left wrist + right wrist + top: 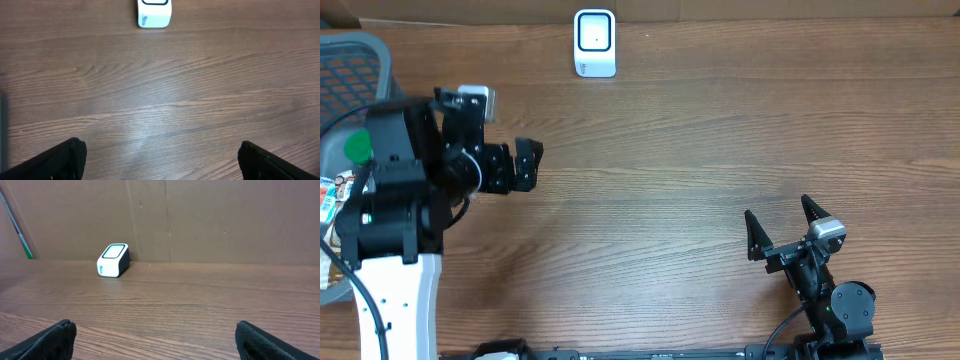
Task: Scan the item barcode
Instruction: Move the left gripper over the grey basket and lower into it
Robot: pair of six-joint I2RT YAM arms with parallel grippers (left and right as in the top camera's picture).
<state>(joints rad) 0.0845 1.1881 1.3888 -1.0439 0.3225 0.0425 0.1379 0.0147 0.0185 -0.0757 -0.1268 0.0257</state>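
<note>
**Both end effectors wide open and empty; scanner far ahead**

The white scanner stands on the table, well ahead of the left end effector, with bare wood between them. From the right end effector it sits far ahead and to the left, just in front of the cardboard wall. Each end effector has its jaws spread fully apart and holds nothing. To the left of the left end effector, partly under its arm, is a grey mesh basket holding printed packets and something with a green cap. No barcode is readable.
</note>
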